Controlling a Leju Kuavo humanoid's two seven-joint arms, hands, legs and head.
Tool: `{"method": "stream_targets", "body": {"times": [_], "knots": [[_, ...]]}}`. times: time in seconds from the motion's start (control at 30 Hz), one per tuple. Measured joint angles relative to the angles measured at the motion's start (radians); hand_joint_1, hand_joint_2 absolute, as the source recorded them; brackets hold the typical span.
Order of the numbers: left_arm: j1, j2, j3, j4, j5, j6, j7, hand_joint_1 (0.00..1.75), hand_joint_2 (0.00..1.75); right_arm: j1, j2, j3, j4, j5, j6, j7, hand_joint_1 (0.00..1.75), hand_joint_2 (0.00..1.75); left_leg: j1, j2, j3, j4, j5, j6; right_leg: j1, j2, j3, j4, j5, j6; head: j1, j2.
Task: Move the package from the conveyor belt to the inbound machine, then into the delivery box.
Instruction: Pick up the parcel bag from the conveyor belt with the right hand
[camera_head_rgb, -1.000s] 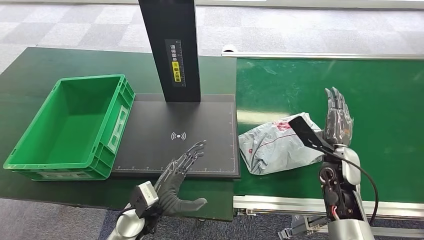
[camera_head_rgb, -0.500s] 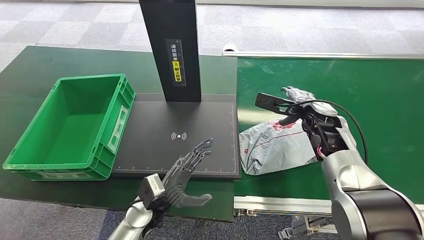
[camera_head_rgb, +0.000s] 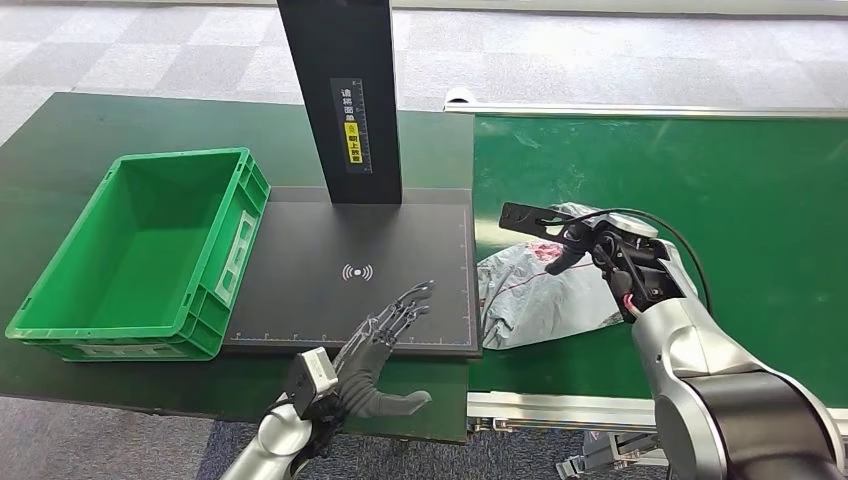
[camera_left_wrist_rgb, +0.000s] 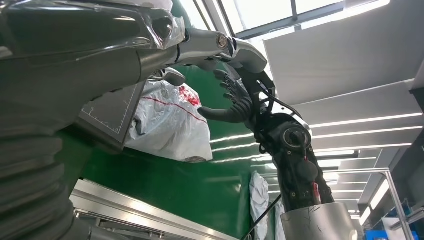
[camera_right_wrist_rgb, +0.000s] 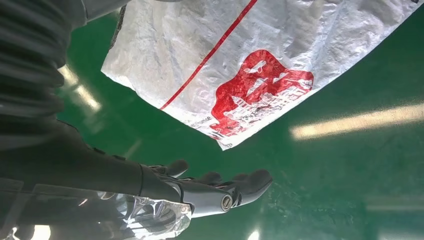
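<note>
**Right hand over the package, left hand idle at the near table edge**

Crumpled grey-white plastic mailer package (camera_head_rgb: 545, 290) with a red print and a thin red stripe lies on the green conveyor belt (camera_head_rgb: 740, 200), at the belt's left side. Its left end sits just beside the right edge of the flat black inbound machine platform (camera_head_rgb: 300, 260); whether it overlaps that edge I cannot tell.

My right hand (camera_left_wrist_rgb: 232, 100) is above the far right part of the package. Left wrist view: fingers spread and gently curved, thumb out toward the bag, nothing held. Right wrist view: my fingertips (camera_right_wrist_rgb: 252, 181) show against bare green belt, with the bag's printed corner near them but apart. From the head view, wrist hardware hides the fingers, so contact with the bag cannot be judged there.

My left hand (camera_head_rgb: 380, 350) hovers at the near edge of the dark green table (camera_head_rgb: 60, 140), fingers splayed and stretched out over the near edge of the platform, thumb out to the right, holding nothing.

Green plastic delivery box (camera_head_rgb: 215, 290) stands on the table left of the platform, touching it. A black upright column (camera_head_rgb: 340, 60) with a yellow-and-white label rises from the platform's far edge.
</note>
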Motion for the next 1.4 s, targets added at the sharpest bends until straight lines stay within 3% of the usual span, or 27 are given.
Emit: {"method": "stream_targets", "body": {"times": [0.07,0.2,0.3,0.53,1.03,1.17,1.4], "knots": [[-0.004,-0.001,-0.004,0.005,0.000,-0.006,0.001,0.00,1.75,0.001,0.000,0.000,0.006,0.002,0.056,0.012,0.00,1.75,0.000,0.000,0.000,0.000,0.000,0.000,0.000,0.000,0.000,0.000,0.000,0.000,0.000,0.000],[-0.038,-0.021,-0.020,0.048,0.001,-0.014,0.000,0.00,1.75,0.040,0.001,0.012,0.022,0.036,0.268,0.041,0.00,1.75,0.000,-0.001,0.000,0.000,0.000,0.000,0.000,0.000,0.000,0.000,0.000,0.000,0.000,0.000],[-0.067,-0.041,-0.034,0.090,0.001,-0.004,-0.002,0.00,1.75,0.079,0.004,0.038,0.031,0.072,0.329,0.036,0.00,1.75,0.000,0.000,0.000,0.000,0.000,0.000,0.000,0.000,0.000,0.000,0.000,0.000,0.000,0.000],[-0.101,-0.066,-0.049,0.135,0.003,0.004,0.001,0.00,1.75,0.094,0.005,0.091,0.037,0.105,0.353,0.007,0.00,1.75,0.000,0.000,0.005,0.000,-0.001,0.000,0.000,0.000,0.004,-0.001,0.000,0.000,0.000,0.000],[-0.106,-0.072,-0.056,0.158,0.015,0.022,0.006,0.00,1.75,0.117,0.005,0.162,0.039,0.157,0.400,-0.037,0.00,1.75,0.000,0.000,0.011,0.000,-0.001,0.000,0.000,0.000,0.010,-0.001,-0.001,0.000,0.000,0.000],[-0.106,-0.072,-0.056,0.164,0.021,0.024,0.005,0.00,1.75,0.137,0.004,0.184,0.039,0.167,0.400,-0.055,1.74,1.75,0.000,0.000,0.014,0.000,-0.001,0.000,0.000,0.000,0.013,-0.001,-0.001,0.000,0.000,0.000],[-0.106,-0.071,-0.054,0.168,0.025,0.033,-0.002,0.00,1.75,0.146,0.006,0.222,0.039,0.189,0.366,-0.067,1.75,1.75,0.000,-0.001,0.020,0.000,-0.001,0.000,0.000,0.000,0.020,-0.002,-0.001,0.000,0.000,0.000]]}}
